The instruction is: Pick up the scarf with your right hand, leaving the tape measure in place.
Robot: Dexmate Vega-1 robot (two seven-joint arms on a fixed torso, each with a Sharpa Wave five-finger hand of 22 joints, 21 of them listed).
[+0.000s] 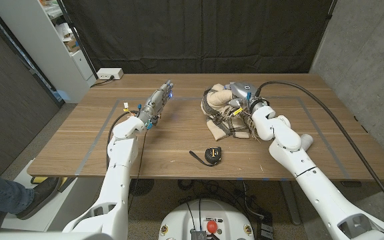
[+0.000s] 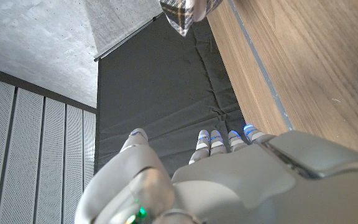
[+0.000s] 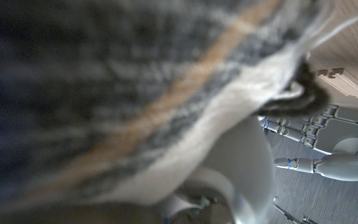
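The plaid beige, grey and white scarf (image 1: 220, 112) lies bunched on the table right of centre. My right hand (image 1: 243, 93) is at the heap's far side, fingers dug into the folds and gripping them, and fabric hangs below the hand. In the right wrist view the scarf (image 3: 123, 93) is blurred and pressed close to the camera. The black tape measure (image 1: 212, 155) lies apart from it near the front edge, its black strap stretched out. My left hand (image 1: 157, 103) stands left of the scarf, fingers straight and holding nothing; this left hand (image 2: 229, 180) points toward the black curtain at the back.
The wooden table (image 1: 179, 143) carries pale tape lines along its edges. A white shelf (image 1: 59, 40) stands beyond the far left corner, and a power strip sits on the table at that corner. A person's leg and shoe (image 1: 5, 197) are at the picture's lower left.
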